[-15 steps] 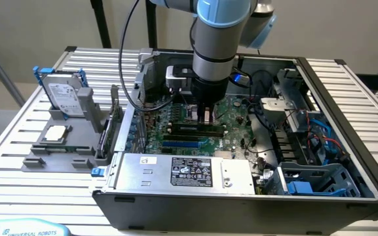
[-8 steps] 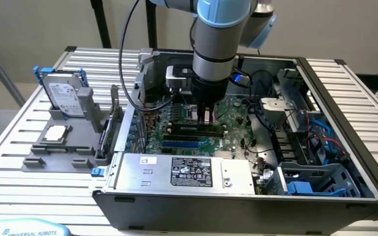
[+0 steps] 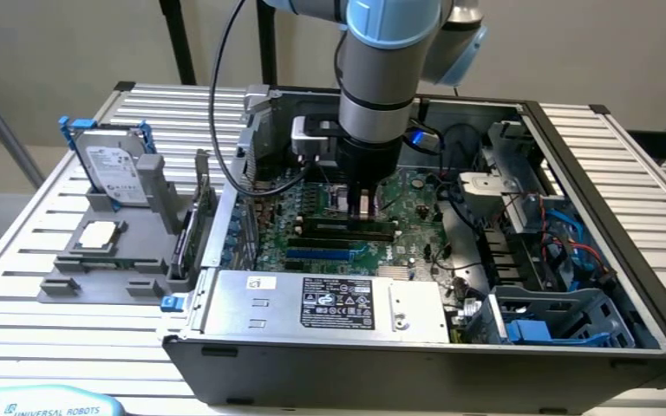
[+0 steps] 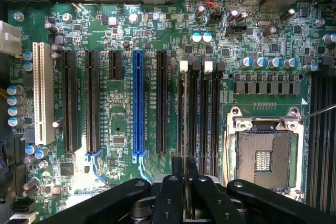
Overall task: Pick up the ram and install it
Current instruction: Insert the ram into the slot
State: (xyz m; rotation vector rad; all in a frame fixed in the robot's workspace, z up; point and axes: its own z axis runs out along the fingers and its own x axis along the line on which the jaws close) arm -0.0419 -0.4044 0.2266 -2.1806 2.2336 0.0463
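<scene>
I saw the black gripper (image 4: 185, 174) down inside the open grey computer case (image 3: 610, 217) standing on the slatted metal bench (image 3: 32, 295), its fingers (image 4: 177, 167) nearly together, pinching the thin green ram stick (image 4: 184, 129) edge-on over the black memory slots (image 4: 202, 114) of the green motherboard (image 4: 121, 51).

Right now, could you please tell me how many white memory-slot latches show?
2: one latch on the memory slot nearest the black expansion slot, one nearer the processor socket; the gripper may hide others.
</scene>
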